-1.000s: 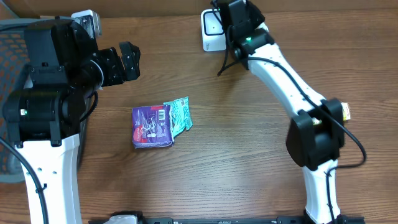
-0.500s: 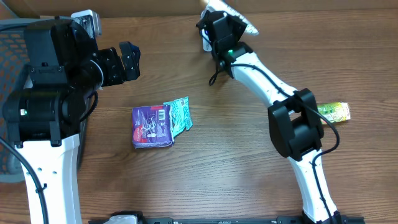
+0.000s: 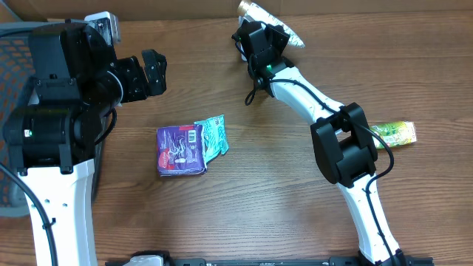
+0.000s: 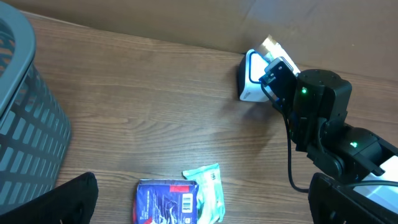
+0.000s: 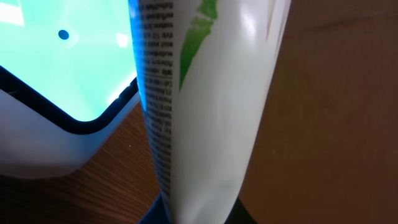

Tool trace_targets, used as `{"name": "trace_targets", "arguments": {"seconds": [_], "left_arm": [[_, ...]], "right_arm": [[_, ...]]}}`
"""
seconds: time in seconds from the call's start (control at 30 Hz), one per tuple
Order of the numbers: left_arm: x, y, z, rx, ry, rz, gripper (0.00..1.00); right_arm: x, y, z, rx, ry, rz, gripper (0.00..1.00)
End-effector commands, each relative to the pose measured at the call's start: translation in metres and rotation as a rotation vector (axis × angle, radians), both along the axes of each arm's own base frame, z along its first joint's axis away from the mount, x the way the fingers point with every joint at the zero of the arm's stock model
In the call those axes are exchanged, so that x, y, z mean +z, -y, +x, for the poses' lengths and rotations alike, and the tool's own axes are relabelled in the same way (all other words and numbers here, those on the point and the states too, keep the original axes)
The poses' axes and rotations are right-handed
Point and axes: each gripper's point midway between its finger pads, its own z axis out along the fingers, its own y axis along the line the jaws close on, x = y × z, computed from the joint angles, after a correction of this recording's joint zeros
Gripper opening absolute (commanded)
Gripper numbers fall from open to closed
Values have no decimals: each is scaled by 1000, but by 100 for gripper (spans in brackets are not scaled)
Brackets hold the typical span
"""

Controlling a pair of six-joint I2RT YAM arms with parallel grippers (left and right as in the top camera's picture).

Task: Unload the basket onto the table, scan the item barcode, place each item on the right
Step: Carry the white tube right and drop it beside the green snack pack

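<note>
- Two arms at one wooden table.
- One right gripper: at the table's far edge, jaws clamped on the white pouch.
- One white pouch, green marking and fine black print: stands up from the fingers, just beside the scanner, whose window glows pale green; contact cannot be told.
- One left gripper: jaws wide apart, holding nothing, near the grey basket.
- One purple packet: barcode up, mid-table, touching one teal packet.
- One yellow-green packet: lying at the right, beside the right arm.
</note>
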Motion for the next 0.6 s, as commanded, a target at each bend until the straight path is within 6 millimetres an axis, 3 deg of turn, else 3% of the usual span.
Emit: {"name": "trace_targets", "arguments": {"seconds": [0.0, 0.17, 0.33, 0.43, 0.57], "left_arm": [[2, 1, 1, -16, 9, 12, 100], [2, 1, 1, -16, 9, 12, 100], [2, 1, 1, -16, 9, 12, 100], [2, 1, 1, -16, 9, 12, 100], [2, 1, 1, -16, 9, 12, 99]], "right_arm": [[34, 4, 5, -45, 86, 34, 4], [43, -4, 0, -41, 98, 33, 4], [90, -20, -24, -2, 93, 165, 3], [135, -39, -62, 90, 16, 377, 4], [198, -54, -127, 141, -127, 874, 4]]}}
